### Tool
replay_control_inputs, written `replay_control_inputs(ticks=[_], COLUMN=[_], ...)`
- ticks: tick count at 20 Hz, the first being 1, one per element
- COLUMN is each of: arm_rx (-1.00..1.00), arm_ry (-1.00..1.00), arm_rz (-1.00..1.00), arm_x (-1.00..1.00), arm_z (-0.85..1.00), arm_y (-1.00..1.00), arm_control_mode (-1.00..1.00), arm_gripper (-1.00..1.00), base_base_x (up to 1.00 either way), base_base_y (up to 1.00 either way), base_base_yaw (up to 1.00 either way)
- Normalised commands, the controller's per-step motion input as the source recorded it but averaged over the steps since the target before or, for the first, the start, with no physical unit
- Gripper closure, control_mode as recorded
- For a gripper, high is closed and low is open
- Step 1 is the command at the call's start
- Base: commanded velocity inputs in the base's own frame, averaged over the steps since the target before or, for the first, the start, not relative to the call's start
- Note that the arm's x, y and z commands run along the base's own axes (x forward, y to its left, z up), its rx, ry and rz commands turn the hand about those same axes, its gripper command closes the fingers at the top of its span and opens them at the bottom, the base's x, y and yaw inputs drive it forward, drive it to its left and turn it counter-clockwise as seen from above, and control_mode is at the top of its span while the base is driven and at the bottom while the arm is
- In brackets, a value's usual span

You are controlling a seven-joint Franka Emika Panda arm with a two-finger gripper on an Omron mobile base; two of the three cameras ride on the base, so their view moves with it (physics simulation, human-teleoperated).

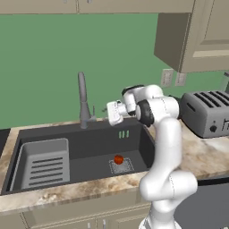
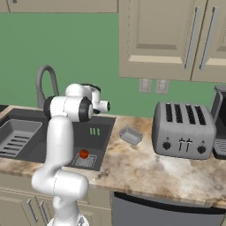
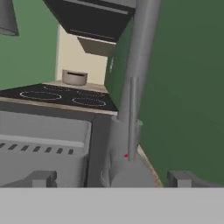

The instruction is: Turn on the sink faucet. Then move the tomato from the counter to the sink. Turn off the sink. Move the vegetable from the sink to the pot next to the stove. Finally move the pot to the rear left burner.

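Behind sink (image 1: 89, 152), upright sink faucet (image 1: 82, 100)

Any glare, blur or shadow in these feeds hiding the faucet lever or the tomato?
Left base view: flat even light, no glare; tomato sharp on the drain grate. Right base view: equally clean. Hand view: sink faucet looms close and soft, its thin lever blending grey on grey.

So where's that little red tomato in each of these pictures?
Left base view: the tomato sits low in the centre, on the drain grate in the sink.
Right base view: it sits at lower left, beside the robot's white arm.
Hand view: I can't make it out here.
Shared landmark: the sink faucet.
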Motion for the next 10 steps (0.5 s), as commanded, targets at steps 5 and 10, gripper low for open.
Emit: replay_control_inputs(ticks=[5, 10], arm_rx=[0.00, -0.01], arm_ry=[-0.09, -0.12], arm_rz=[0.00, 0.00], arm_x=[-0.64, -0.71], arm_z=[0.00, 0.04], arm_y=[0.00, -0.01], arm_control_mode=[-1.00, -1.00], arm_gripper=[-1.00, -1.00], base_base_x=[0.00, 0.00], base_base_y=[0.00, 0.00], base_base_yaw=[0.00, 0.00])
